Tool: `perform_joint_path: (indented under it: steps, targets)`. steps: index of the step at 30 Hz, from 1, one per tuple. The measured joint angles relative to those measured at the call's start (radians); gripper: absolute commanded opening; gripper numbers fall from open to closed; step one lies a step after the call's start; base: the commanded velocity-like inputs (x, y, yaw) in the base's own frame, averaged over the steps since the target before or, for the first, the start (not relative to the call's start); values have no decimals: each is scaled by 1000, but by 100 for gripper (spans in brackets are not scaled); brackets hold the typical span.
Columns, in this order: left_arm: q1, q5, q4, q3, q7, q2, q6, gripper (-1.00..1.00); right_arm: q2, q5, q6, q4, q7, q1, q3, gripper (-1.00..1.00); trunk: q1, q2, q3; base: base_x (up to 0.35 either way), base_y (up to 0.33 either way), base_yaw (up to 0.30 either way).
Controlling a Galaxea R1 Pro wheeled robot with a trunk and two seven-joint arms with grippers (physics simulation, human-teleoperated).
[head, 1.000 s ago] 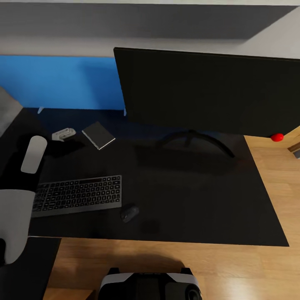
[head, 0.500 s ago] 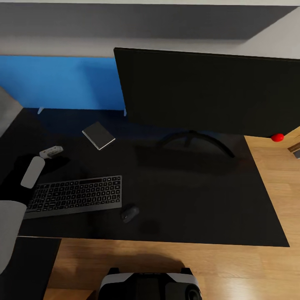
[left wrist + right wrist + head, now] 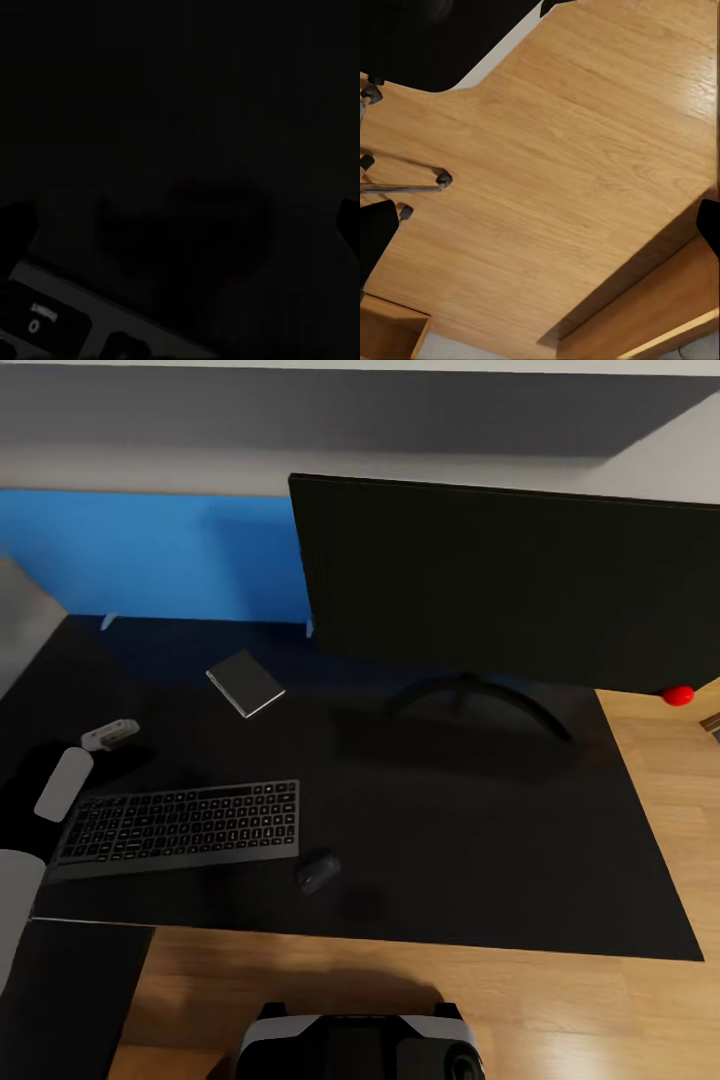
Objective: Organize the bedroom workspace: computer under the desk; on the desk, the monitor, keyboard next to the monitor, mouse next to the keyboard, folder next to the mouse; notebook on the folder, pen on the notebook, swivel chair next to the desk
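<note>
The monitor (image 3: 500, 580) stands on its arc stand at the back of the black desk (image 3: 480, 840). The keyboard (image 3: 180, 828) lies near the front left, and the mouse (image 3: 317, 873) sits just off its right end. The notebook (image 3: 245, 682) lies behind them, near the blue back panel (image 3: 160, 555). My left gripper (image 3: 110, 734) hovers open just beyond the keyboard's far left corner. Nothing is between its fingers, and a keyboard corner (image 3: 45, 322) shows below it. My right gripper (image 3: 540, 225) hangs open over the wood floor, near the swivel chair's chrome base (image 3: 405, 184). Folder, pen and computer are out of view.
Wood floor (image 3: 660, 780) lies right of the desk and in front of it. My own base (image 3: 350, 1045) is at the desk's front edge. Wooden furniture edges (image 3: 660, 315) sit low beside my right gripper, and a dark surface (image 3: 435, 37) lies beyond the chair base.
My left arm has drawn back from beside the notebook toward the left, ending past the keyboard's far left corner. The head view has shifted slightly. Desk items have not moved.
</note>
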Motion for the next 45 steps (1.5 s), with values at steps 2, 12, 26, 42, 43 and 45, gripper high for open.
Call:
perform_joint_path:
  steps: [2, 12, 26, 42, 43, 45]
  targets:
    - [-1, 4, 3, 0, -12, -1, -1, 100, 0, 0, 0, 0, 0, 0, 0, 100, 0, 0, 0, 0, 0, 242]
    - [-71, -83, 103, -60, -95, -9, -34, 100, 0, 1, -3, -2, 0, 0, 0, 100, 0, 0, 0, 0, 0, 233]
    - [-181, -188, 302, -73, -230, -35, -144, 100, 1, 0, -2, -3, -1, 0, 0, 100, 0, 0, 0, 0, 0, 19]
    - [-169, -189, 250, -75, -228, -37, -152, 100, 3, -2, -2, -3, -2, 0, 0, 100, 0, 0, 0, 0, 0, 0]
    - [-168, -189, 247, -75, -228, -37, -152, 100, 2, -2, -2, -3, -2, 0, 0, 100, 0, 0, 0, 0, 0, 0]
    - [-168, -189, 246, -75, -227, -37, -152, 100, 2, -2, -2, -3, -2, 0, 0, 100, 0, 0, 0, 0, 0, 0]
